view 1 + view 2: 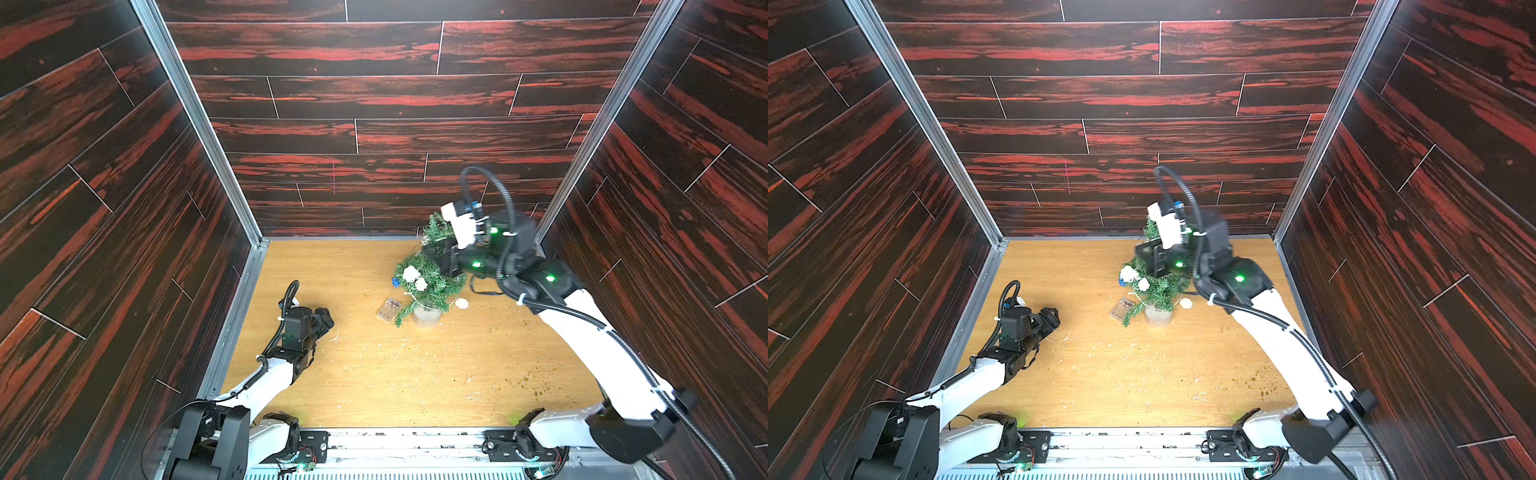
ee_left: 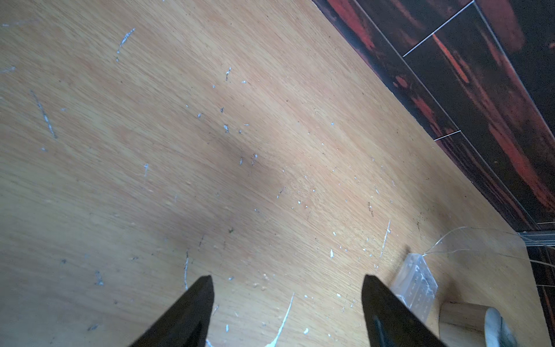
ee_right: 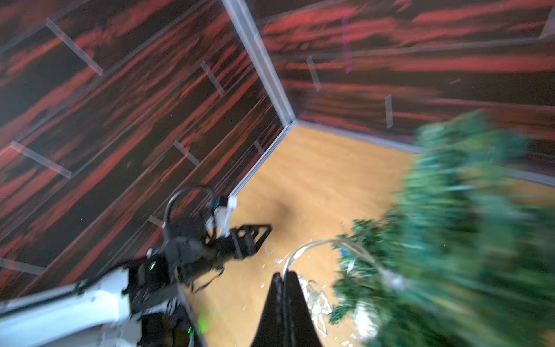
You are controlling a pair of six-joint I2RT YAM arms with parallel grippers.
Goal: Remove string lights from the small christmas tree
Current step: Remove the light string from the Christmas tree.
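the right wrist view is smeared, so the small christmas tree (image 3: 465, 240) is only a green blur there. in both top views it stands near the middle of the table (image 1: 374, 374), toward the back, its upper part hidden behind my right arm (image 1: 582, 316). the right gripper (image 3: 285, 275) is clenched on the pale wire of the string lights (image 1: 411, 273), which are draped on the tree. the left gripper (image 2: 286, 279) is spread wide over bare wood, well apart. the clear battery box (image 1: 389, 309) lies just beside the pot (image 1: 426, 316).
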